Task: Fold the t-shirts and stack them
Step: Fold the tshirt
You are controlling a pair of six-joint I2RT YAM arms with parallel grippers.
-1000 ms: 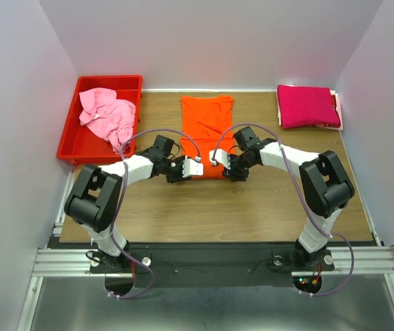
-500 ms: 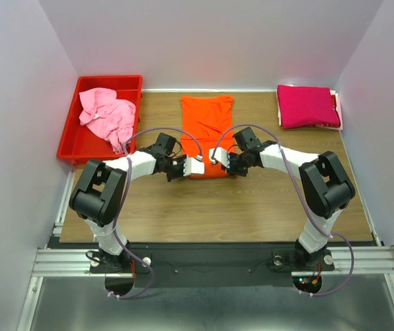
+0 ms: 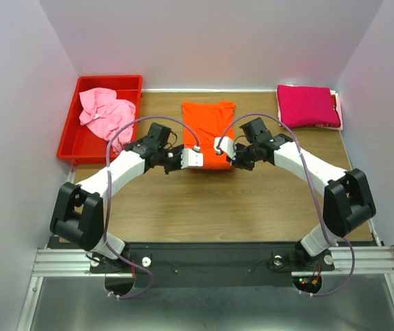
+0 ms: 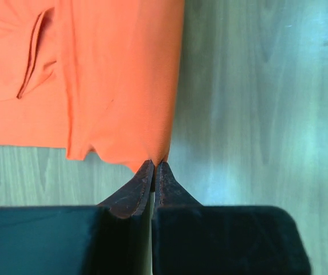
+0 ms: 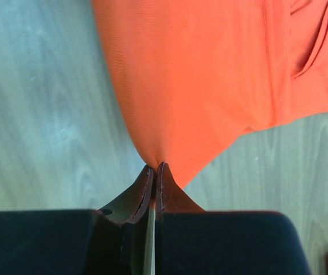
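Since the left pincer (image 4: pixel 153 165) and right pincer (image 5: pixel 155 167) each clamp only a hem corner of the bright orange cloth t-shirt (image 3: pixel 208 131) on the wooden tabletop (image 3: pixel 252 200), uneven travel could slip one free, skewing the fold.

Crumpled shirt (image 3: pixel 106 114) in the bin (image 3: pixel 69 134) at left, spread shirt (image 3: pixel 209 124) centre, folded shirt (image 3: pixel 307 105) right.

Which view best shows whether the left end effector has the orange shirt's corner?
Left wrist: the left end effector is shut on the orange shirt, its corner pinched at the fingertips. Top external shows the shirt, but the pinch is too small to judge. Right wrist shows only the right end effector gripping the other corner.
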